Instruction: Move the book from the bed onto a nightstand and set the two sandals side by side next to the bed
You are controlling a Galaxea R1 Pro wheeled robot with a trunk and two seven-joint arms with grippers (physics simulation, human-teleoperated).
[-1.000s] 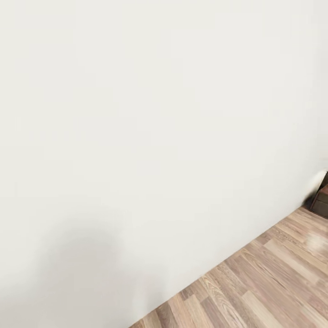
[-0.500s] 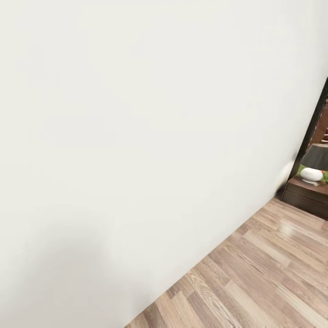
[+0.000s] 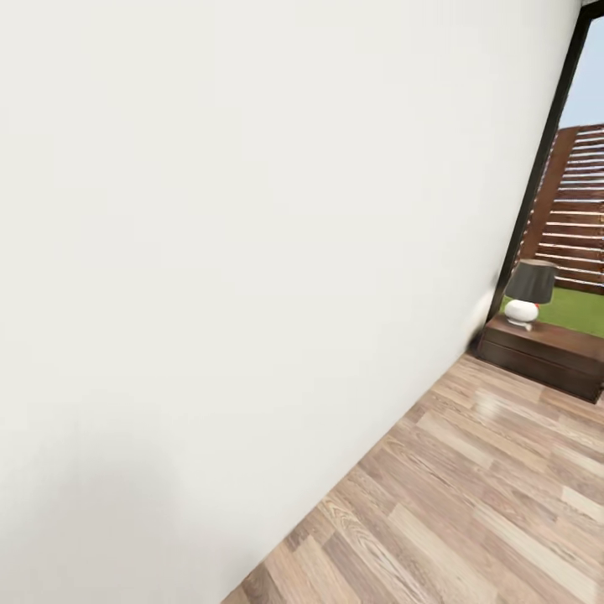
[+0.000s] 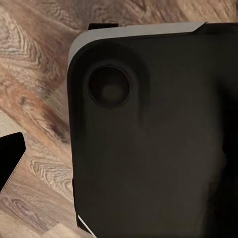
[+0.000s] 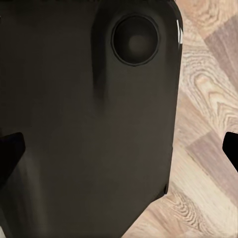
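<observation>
Hand tips (image 5: 119, 148) of the right arm are seen spread wide above a dark robot panel (image 5: 89, 124); the left hand's opening cannot be told. A white wall (image 3: 235, 252) blocks most of the head view, then plank floor (image 3: 470, 503), window (image 3: 579, 168), nightstand (image 3: 545, 352), lamp (image 3: 527, 294).

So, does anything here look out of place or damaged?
Nothing stands out. The lamp stands upright on the nightstand by the window, and the floor and wall show no spill or damage. The horizon is tilted, but that comes from the camera.

White wall (image 3: 235, 252) spans head view; brown plank floor (image 3: 470, 503) below. Dark-framed window (image 3: 579, 168) at far right, fence and grass outside.
</observation>
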